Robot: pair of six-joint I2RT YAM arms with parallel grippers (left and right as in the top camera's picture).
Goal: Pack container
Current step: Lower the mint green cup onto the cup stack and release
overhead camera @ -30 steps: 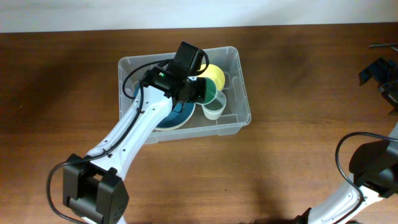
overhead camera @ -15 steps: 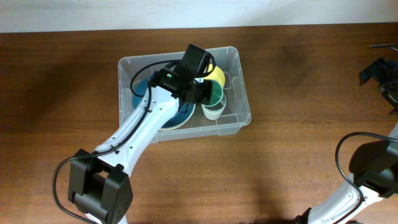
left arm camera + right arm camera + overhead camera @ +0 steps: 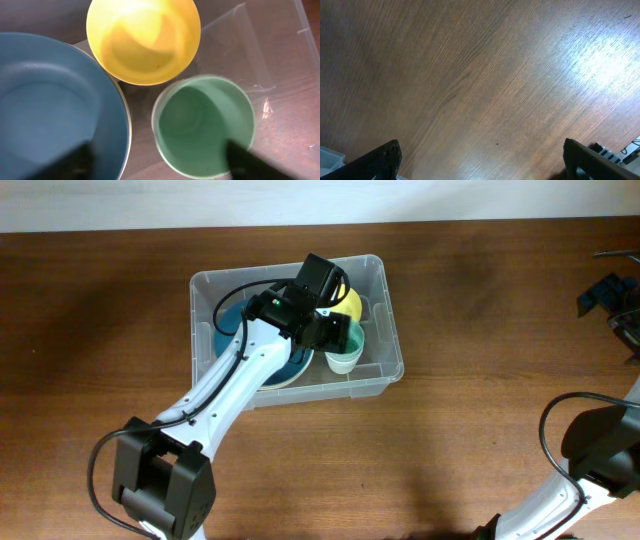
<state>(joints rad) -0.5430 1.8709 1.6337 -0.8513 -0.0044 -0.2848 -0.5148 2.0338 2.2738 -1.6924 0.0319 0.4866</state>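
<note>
The container (image 3: 377, 275) is a clear plastic bin at the middle of the table. Inside it lie a blue bowl (image 3: 262, 370), a yellow bowl (image 3: 349, 302) and a green cup (image 3: 344, 358). My left gripper (image 3: 333, 335) hangs inside the bin just above the green cup (image 3: 202, 125), open, and only one wall of the cup is between the spread fingertips (image 3: 245, 157). The left wrist view also shows the blue bowl (image 3: 50, 110), the yellow bowl (image 3: 143, 40) and the bin's clear wall (image 3: 280, 60). My right gripper (image 3: 606, 293) is open over bare wood at the far right edge, holding nothing.
The bin sits on a brown wooden table (image 3: 480, 410). A corner of the bin (image 3: 327, 155) shows at the lower left of the right wrist view. The right arm's base (image 3: 590, 450) stands at the lower right.
My left gripper has opened and let go of the green cup, which now stands in the bin beside the yellow bowl. The arm shifted slightly right. The right arm has not moved.
</note>
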